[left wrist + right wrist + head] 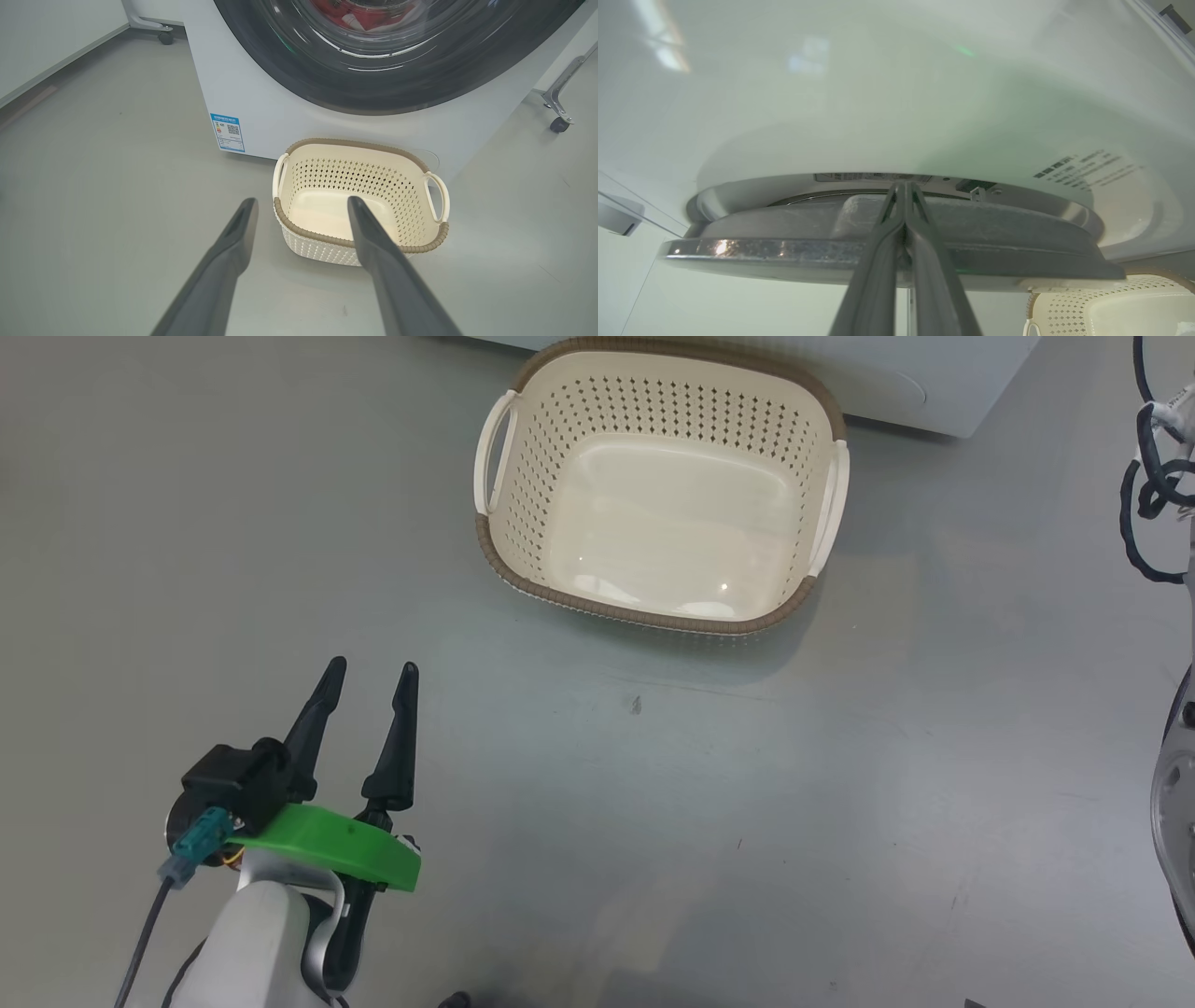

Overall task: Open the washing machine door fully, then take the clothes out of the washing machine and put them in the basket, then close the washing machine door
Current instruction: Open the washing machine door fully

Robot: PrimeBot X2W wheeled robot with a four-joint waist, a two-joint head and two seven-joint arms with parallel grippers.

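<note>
The left hand (372, 670) sits low on the left, on a pale forearm (261, 933). Its two dark fingers point up and stand apart, holding nothing. The right hand (904, 186) has its fingers pressed tight together.

One small cream plastic basket (653, 616) with a brown rim and many little holes is seen on the grey floor (840, 803). Two pale side handles (493, 453) are counted on it. One big white washing machine (261, 93) is seen, with one round black-rimmed glass door (373, 95) and one small blue label (228, 132). One heap of red and white clothes (369, 16) is seen behind the glass. Two small black wheels (164, 37) are seen, one at each side of the machine. Two grippers are counted, the left gripper (372, 665) and the right gripper (903, 186), each with two long dark fingers (224, 261).
</note>
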